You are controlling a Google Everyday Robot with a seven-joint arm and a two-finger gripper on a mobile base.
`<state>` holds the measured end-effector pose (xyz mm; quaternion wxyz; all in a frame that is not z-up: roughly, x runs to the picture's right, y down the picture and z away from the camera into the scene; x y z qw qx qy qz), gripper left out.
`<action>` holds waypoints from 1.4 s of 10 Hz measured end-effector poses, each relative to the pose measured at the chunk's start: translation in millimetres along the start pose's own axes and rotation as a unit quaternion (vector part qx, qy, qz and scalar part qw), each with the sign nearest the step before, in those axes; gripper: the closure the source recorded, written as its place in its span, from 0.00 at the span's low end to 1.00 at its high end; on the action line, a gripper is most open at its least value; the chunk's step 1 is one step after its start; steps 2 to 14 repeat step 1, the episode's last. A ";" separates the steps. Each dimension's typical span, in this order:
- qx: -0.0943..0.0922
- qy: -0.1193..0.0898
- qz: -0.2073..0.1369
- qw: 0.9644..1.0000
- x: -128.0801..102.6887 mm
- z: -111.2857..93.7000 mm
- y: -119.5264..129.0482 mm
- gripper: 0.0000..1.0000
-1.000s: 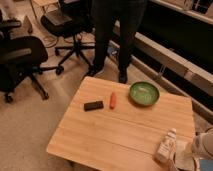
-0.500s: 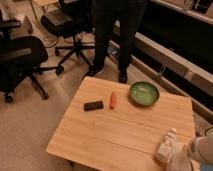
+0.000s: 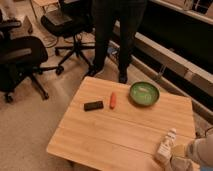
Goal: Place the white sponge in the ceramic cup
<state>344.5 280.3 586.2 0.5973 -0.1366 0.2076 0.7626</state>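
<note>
A wooden counter (image 3: 115,135) fills the lower middle of the camera view, and it stands on a pale carpet floor (image 3: 30,125). Behind the counter a person in dark trousers (image 3: 117,30) stands close to its far edge. On the left side there are two black office chairs (image 3: 22,57), well apart from the counter. On the right, behind the counter, a long dark bench or shelf unit (image 3: 175,45) runs across the room.

On the far part of the counter sits a wide green bowl (image 3: 144,93). Just left of it lies a small orange carrot-like thing (image 3: 113,100), and left of that lies a black rectangular gadget (image 3: 93,105). These two are near each other but not touching.

At the near right corner a small pale bottle (image 3: 166,145) stands upright. The robot arm comes in at the bottom right edge, and the tool (image 3: 181,161) is just beside the bottle, partly cut by the frame. I cannot tell how its fingers stand.

The white sponge and the ceramic cup cannot be made out anywhere on the counter.
</note>
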 end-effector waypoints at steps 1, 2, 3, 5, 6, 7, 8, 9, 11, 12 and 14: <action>-0.001 0.000 -0.001 1.000 -0.6 0.2 1.4 0.28; -0.001 0.000 -0.001 1.000 -0.6 0.2 1.4 0.28; -0.001 0.000 -0.001 1.000 -0.6 0.2 1.4 0.28; -0.001 0.000 -0.001 1.000 -0.6 0.2 1.4 0.28; -0.001 0.000 -0.001 1.000 -0.6 0.2 1.4 0.28; -0.001 0.000 -0.001 1.000 -0.6 0.2 1.4 0.28; -0.001 0.000 -0.001 1.000 -0.6 0.2 1.4 0.28; -0.001 0.000 -0.001 1.000 -0.6 0.2 1.4 0.28; -0.001 0.000 -0.001 1.000 -0.6 0.2 1.4 0.28; -0.001 0.000 -0.001 1.000 -0.6 0.2 1.4 0.28; -0.001 0.000 -0.001 1.000 -0.6 0.2 1.4 0.28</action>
